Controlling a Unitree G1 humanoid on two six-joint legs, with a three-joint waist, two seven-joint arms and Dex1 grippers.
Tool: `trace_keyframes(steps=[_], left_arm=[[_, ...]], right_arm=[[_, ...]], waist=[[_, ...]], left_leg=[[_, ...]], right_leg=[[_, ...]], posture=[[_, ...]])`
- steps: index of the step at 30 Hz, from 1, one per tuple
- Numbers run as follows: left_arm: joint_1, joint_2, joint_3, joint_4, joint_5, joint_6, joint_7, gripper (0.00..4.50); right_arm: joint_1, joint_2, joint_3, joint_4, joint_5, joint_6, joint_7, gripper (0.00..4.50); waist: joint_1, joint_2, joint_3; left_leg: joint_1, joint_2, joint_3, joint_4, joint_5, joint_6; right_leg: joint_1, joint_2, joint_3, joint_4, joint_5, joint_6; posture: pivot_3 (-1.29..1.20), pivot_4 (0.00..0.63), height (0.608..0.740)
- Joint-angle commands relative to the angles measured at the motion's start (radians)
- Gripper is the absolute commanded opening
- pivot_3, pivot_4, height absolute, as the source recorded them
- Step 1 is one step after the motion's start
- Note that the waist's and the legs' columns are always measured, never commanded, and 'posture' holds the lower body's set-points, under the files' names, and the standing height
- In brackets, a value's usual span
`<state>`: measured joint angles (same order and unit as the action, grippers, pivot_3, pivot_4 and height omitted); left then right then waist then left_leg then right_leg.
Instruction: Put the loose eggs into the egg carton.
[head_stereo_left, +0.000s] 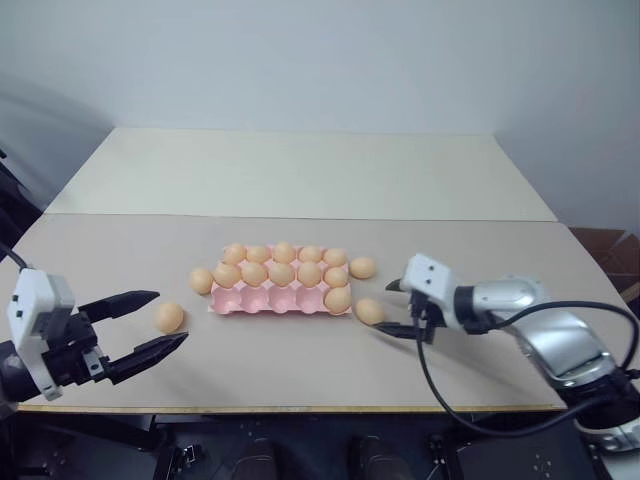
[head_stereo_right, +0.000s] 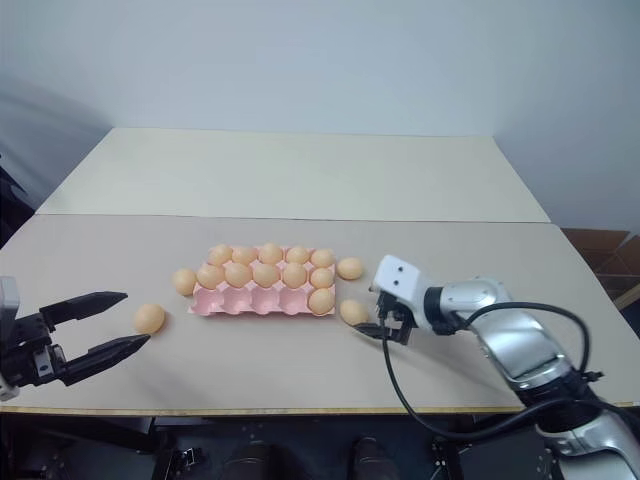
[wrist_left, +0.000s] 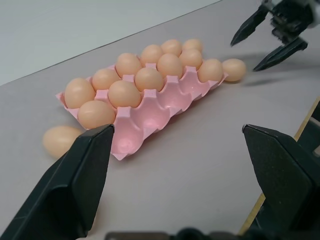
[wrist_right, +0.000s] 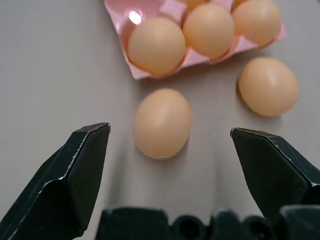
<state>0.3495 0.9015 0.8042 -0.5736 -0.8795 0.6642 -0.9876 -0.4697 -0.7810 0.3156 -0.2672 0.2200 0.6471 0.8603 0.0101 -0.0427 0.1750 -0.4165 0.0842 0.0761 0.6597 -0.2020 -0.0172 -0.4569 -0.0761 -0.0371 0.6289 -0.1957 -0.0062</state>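
Both grippers, left (head_stereo_left: 150, 323) and right (head_stereo_left: 392, 308), gape empty at bottom. Four loose eggs (head_stereo_left: 169, 318) ring the carton (head_stereo_left: 262, 300) holding eleven, mid-frame on a beige table (head_stereo_left: 300, 370); pale wall (head_stereo_left: 320, 60) above.

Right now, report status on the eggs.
Both pincers open, empty. Right pincer lined up on loose egg by carton corner. Four eggs loose, four front cups vacant. Nothing in the way.
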Motion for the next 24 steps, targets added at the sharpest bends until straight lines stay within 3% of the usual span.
trace_keyframes(steps=[1,4,6,10,12,18,24], left_arm=[[-0.004,0.013,0.013,-0.007,-0.003,-0.002,-0.007,4.47],[-0.005,0.015,0.011,-0.007,-0.005,0.001,-0.007,4.50],[-0.005,0.017,0.012,-0.008,-0.005,0.003,-0.007,4.50],[-0.005,0.021,0.017,-0.006,-0.005,0.007,-0.009,4.50],[-0.003,0.020,0.016,-0.006,-0.002,0.009,-0.010,4.50],[-0.010,0.017,0.000,-0.005,0.003,0.007,-0.007,4.50],[-0.029,0.021,-0.019,0.006,0.010,0.004,-0.008,4.50]], right_arm=[[-0.043,0.055,0.013,0.018,-0.042,-0.006,-0.034,4.50],[-0.050,0.106,0.028,0.032,-0.060,-0.004,-0.045,3.88],[-0.047,0.117,0.012,0.026,-0.054,0.008,-0.042,3.22],[-0.027,0.093,-0.041,-0.021,-0.014,0.035,-0.008,1.88],[-0.016,0.063,-0.081,-0.068,0.021,0.067,0.013,1.49],[-0.055,0.040,-0.139,-0.161,0.081,0.136,0.022,1.41],[-0.210,0.178,-0.077,-0.152,0.092,0.169,-0.028,1.41]], waist=[[-0.001,0.000,0.000],[-0.002,0.000,0.000],[-0.002,0.000,0.000],[0.002,0.000,0.000],[0.002,0.000,0.000],[-0.005,0.000,0.000],[-0.017,0.000,0.000]], left_leg=[[0.000,0.000,0.000,0.000,0.000,0.000],[0.000,0.000,0.000,0.000,0.000,0.000],[0.000,0.000,0.000,0.000,0.000,0.000],[0.000,0.000,0.000,0.000,0.000,0.000],[0.000,0.000,0.000,0.000,0.000,0.000],[0.001,0.000,0.000,0.000,0.000,0.000],[0.001,0.001,0.000,0.000,0.000,0.000]], right_leg=[[0.000,0.000,0.000,0.000,0.000,0.000],[0.000,0.000,0.000,0.000,0.000,0.000],[0.000,0.000,0.000,0.000,0.000,0.000],[0.000,0.000,0.000,0.000,0.000,0.000],[0.000,0.000,0.000,0.000,0.000,0.000],[0.000,0.000,0.000,0.000,0.000,0.000],[0.000,0.000,0.000,0.001,0.000,0.000]], posture=[[0.00,0.150,0.740],[0.00,0.150,0.740],[0.00,0.150,0.740],[0.00,0.150,0.740],[0.00,0.150,0.740],[0.00,0.150,0.740],[0.00,0.150,0.740]])
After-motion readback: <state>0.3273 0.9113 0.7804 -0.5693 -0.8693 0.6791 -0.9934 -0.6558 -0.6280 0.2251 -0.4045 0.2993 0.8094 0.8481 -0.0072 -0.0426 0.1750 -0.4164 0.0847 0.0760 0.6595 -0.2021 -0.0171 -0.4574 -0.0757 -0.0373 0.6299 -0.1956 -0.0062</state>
